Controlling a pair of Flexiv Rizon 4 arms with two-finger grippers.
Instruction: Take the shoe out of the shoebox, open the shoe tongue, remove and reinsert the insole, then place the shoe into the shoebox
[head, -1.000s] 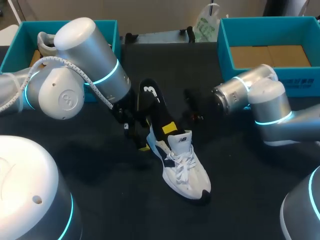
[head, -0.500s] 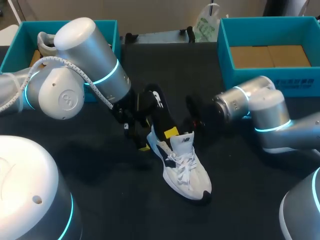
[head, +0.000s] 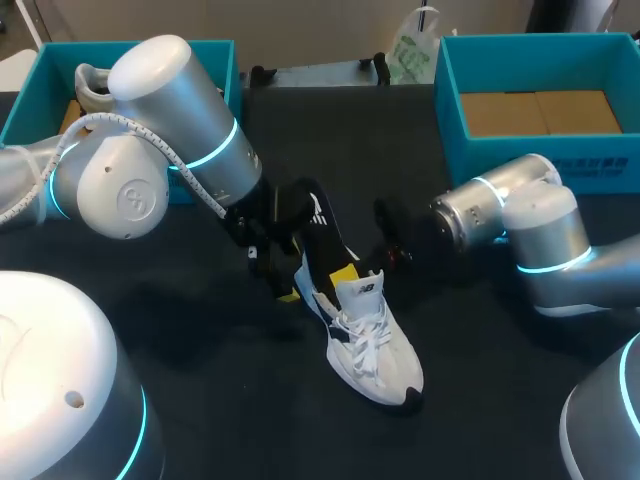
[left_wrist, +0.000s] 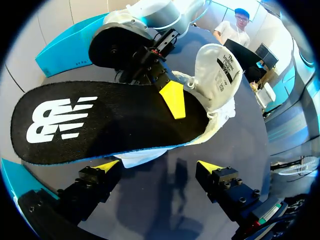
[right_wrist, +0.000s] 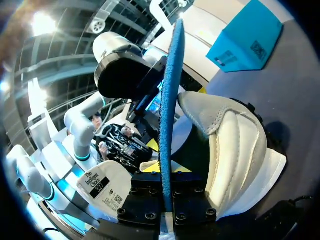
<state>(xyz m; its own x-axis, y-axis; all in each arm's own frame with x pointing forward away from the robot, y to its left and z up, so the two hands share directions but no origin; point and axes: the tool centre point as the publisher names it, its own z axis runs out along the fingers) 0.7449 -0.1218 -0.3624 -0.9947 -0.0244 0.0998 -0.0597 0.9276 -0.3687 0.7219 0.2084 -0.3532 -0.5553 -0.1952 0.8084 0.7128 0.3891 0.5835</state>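
Right wrist view: R claw (right_wrist: 166, 200) pinches insole (right_wrist: 170, 100); head cam: 1 tip (head: 343, 272).

bright, even overhead light; soft shadows fall on the dark table (head: 480, 340).

My left gripper (left_wrist: 159, 167) is hanging open over the dark table (left_wrist: 165, 210), yellow tips standing well apart with nothing between them. Just ahead of them a black insole (left_wrist: 100, 125) with a white logo is stretching across, a blue edge showing along its underside. The right gripper (left_wrist: 172, 100) is pinching the insole's edge, where it is meeting the white shoe (left_wrist: 220, 102). The shoe's tongue (left_wrist: 217, 67) is standing up, its label showing. A teal shoebox (left_wrist: 70, 42) is sitting beyond the insole.
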